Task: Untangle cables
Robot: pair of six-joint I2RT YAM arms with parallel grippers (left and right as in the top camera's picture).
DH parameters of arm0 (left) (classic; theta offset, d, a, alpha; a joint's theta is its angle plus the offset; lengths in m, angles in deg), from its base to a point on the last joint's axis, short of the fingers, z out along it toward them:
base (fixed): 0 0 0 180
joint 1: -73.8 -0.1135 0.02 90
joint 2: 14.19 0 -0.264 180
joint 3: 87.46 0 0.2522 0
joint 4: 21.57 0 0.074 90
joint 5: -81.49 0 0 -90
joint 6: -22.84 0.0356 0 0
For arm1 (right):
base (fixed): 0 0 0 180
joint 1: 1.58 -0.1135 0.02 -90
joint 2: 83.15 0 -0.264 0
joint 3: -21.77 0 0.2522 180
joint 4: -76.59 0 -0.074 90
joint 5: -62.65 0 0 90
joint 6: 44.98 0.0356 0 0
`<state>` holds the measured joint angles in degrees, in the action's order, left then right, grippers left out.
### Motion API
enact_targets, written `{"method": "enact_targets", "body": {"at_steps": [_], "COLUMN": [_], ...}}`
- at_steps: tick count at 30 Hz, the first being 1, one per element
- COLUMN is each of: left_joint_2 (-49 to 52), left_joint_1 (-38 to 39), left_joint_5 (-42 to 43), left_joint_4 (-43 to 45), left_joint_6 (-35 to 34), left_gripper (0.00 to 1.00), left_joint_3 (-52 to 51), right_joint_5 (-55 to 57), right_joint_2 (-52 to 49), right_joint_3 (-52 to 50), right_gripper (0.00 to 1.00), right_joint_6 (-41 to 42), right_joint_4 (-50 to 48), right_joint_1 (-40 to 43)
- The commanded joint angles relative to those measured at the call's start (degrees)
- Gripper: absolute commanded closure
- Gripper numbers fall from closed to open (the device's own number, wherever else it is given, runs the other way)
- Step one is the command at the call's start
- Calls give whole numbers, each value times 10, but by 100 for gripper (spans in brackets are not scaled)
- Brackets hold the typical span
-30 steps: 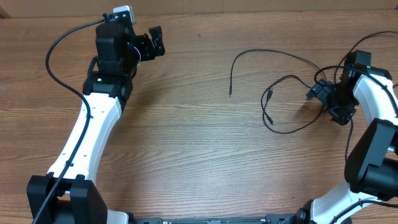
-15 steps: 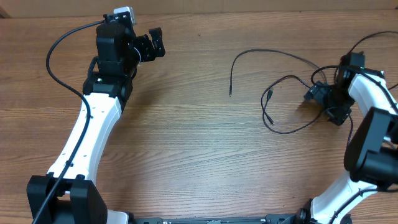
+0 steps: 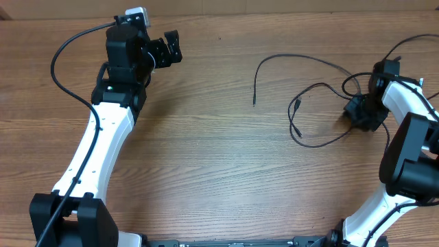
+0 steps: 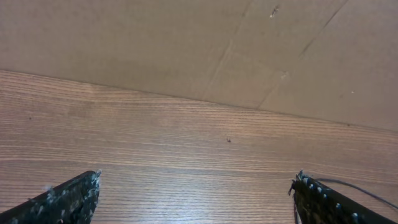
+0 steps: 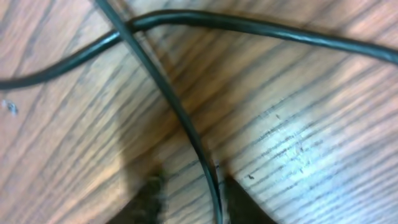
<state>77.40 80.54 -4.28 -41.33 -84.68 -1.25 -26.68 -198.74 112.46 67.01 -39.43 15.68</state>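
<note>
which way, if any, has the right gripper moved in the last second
yes: in the overhead view the right gripper has moved down to the table, among the cables

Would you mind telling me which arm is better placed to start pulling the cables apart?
Right. The right hand sits at the tangle of cables, with one cord running between its fingers in the wrist view. The left hand is open on the far side, well away from them.

A wood-grain table (image 3: 206, 171) under even light, backed by a plain brown cardboard panel (image 4: 186, 43)
</note>
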Motion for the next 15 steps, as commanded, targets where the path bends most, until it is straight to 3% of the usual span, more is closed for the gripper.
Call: {"method": "enact_targets", "body": {"at_steps": [1, 4, 15], "left_joint_2": [-1, -1, -1], "left_joint_1": [-1, -1, -1], "left_joint_5": [-2, -2, -2], "left_joint_4": [3, 3, 7], "left_joint_6": [13, 13, 13], "left_gripper": [1, 0, 0], "left_joint_3": [5, 5, 5], "right_joint_5": [-14, -14, -14], "right_joint_2": [-27, -27, -27], "right_joint_3": [-5, -5, 16], "right_gripper": [85, 96, 96], "right_joint_6": [5, 5, 5], "right_joint_4": [-2, 0, 31], "right_joint_1": [0, 0, 0]}}
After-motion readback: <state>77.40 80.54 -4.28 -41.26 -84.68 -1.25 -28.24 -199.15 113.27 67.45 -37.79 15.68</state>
